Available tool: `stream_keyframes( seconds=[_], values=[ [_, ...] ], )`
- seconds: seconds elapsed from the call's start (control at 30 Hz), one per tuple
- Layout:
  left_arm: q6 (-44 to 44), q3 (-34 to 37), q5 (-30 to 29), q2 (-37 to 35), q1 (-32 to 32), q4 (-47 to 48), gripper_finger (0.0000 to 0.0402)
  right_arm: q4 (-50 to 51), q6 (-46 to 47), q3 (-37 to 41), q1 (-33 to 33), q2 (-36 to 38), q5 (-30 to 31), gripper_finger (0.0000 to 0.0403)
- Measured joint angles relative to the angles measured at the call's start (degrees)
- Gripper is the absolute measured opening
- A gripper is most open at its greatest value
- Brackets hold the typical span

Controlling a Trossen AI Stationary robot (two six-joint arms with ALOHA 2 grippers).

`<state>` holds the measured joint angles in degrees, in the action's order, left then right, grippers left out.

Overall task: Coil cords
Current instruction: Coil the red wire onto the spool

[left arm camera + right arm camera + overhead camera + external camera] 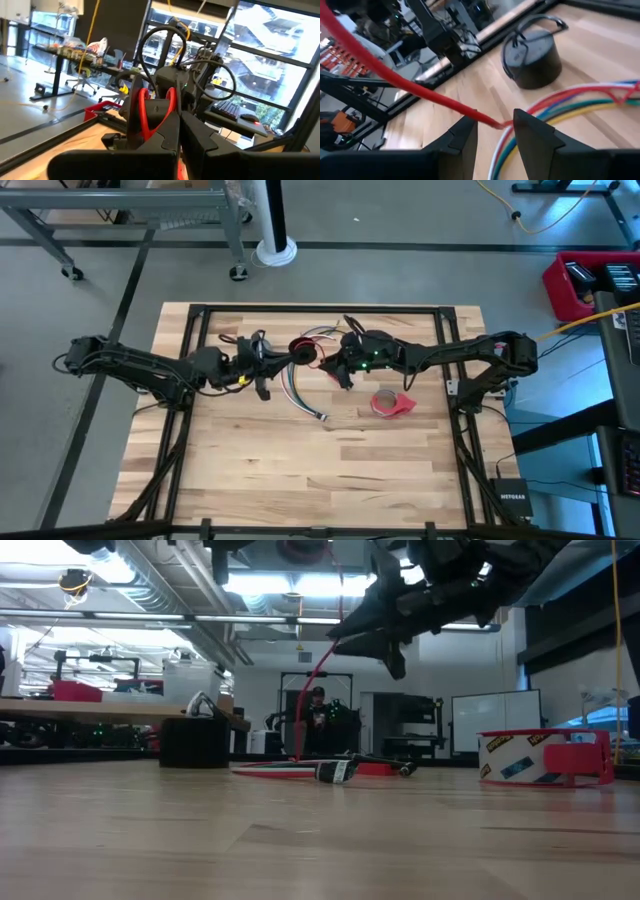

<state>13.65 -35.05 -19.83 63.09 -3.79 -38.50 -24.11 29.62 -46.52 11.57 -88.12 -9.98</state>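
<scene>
High view: left hand (pixel 268 364) closed on small black-and-red coil (pixel 302 350) held above counter (pixel 300 470) toward 12 o'clock, right hand (pixel 343 372) part open beside it, long wire bundle (pixel 300 395) loose at centre, so probably much left.

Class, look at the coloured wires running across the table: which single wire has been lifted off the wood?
The red wire. It rises from the bundle between the right pincer's open fingers; the green, yellow, blue and white wires lie flat.

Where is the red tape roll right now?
In the high view, the red tape roll lies on the table's right half, just in front of the right pincer, beside the wire bundle.
</scene>
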Motion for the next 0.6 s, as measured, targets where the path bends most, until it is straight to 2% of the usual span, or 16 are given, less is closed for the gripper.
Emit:
stream_keyframes(
  seconds=[0.2, 0.43, 0.5, 0.6],
  values=[
    [-0.8, 0.0, 1.3, 0.0, 0.0, -1.3, 0.0000, -1.9, -0.1, 0.0, 0.0, 0.0, 0.0, 0.0111],
    [-1.0, 0.0, 1.3, 0.0, 0.0, -1.3, 0.0000, -2.2, -0.4, 0.0, -0.4, 0.0, -0.8, 0.0016],
    [-1.7, 0.0, 1.4, 0.0, 0.0, -1.4, 0.0000, -2.9, -1.2, 0.0, -1.1, 0.0, -1.1, 0.0013],
    [-2.0, 0.0, 2.8, 0.0, 0.0, -1.5, 0.0000, -3.5, -1.6, 0.0, -2.3, 0.0, -1.3, 0.0031]
  ],
)
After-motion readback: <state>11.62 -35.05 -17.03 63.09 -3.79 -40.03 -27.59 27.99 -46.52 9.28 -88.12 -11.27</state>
